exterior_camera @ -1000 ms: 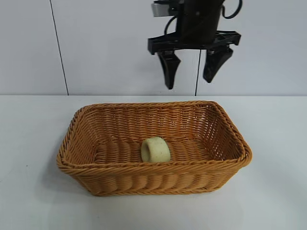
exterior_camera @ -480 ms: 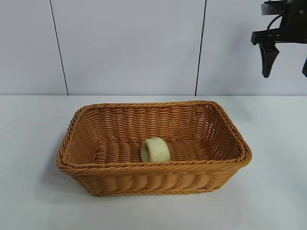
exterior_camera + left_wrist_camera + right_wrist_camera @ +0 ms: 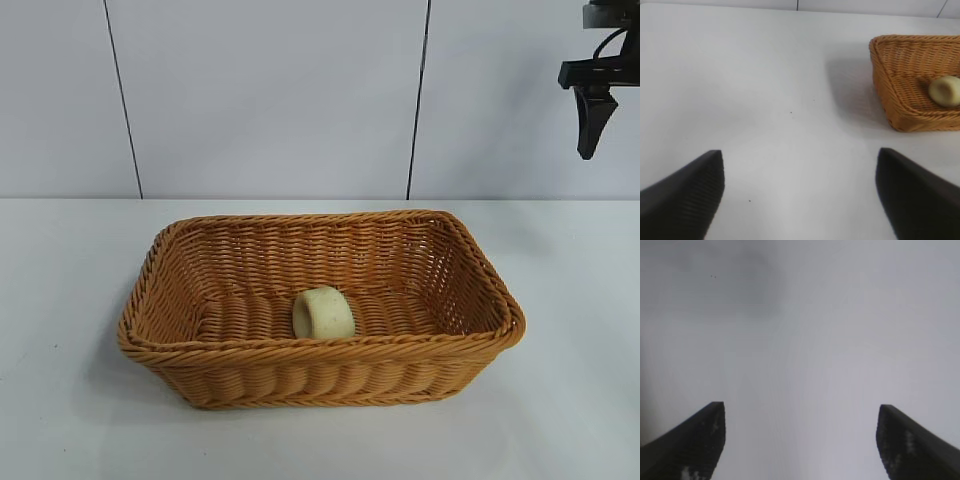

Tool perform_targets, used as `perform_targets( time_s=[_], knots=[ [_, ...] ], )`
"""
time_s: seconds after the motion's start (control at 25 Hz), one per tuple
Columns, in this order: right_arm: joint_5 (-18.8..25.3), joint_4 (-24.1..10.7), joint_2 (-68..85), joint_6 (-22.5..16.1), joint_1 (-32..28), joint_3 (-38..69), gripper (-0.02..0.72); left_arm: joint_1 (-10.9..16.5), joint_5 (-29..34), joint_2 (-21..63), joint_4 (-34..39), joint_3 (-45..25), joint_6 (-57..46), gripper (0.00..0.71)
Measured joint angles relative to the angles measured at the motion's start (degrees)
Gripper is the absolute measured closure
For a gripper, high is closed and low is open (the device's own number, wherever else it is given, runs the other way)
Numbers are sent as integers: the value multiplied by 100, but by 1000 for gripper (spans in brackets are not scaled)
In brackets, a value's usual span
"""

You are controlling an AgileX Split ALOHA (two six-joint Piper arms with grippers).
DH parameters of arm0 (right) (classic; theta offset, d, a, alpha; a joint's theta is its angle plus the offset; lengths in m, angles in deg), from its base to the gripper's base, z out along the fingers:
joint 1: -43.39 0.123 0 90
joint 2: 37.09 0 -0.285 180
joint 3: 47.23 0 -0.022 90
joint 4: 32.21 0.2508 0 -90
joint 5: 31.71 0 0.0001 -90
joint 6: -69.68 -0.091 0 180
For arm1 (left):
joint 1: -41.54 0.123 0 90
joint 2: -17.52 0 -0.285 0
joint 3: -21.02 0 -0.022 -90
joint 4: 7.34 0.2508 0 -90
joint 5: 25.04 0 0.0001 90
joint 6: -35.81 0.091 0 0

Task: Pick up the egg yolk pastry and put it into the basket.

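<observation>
The egg yolk pastry is a pale cream puck lying on its side on the floor of the basket, near the front wall. Both also show in the left wrist view: the pastry inside the basket. My right gripper is open and empty, high at the exterior view's top right edge, well clear of the basket; only one of its fingers shows there. My left gripper is open and empty over bare table, away from the basket and out of the exterior view.
The basket stands in the middle of a white table. A white panelled wall rises behind it. Bare table surface lies on all sides of the basket.
My right gripper has moved from above the basket's back rim far to the right, mostly out of the exterior view. The pastry stays in the basket.
</observation>
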Motion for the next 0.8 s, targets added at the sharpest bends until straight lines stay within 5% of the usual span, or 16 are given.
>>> perform_targets(
  time_s=[0.8],
  knots=[
    [-54,156,5983,682,0,5727,107,0,0,0,0,0,0,109]
  ],
)
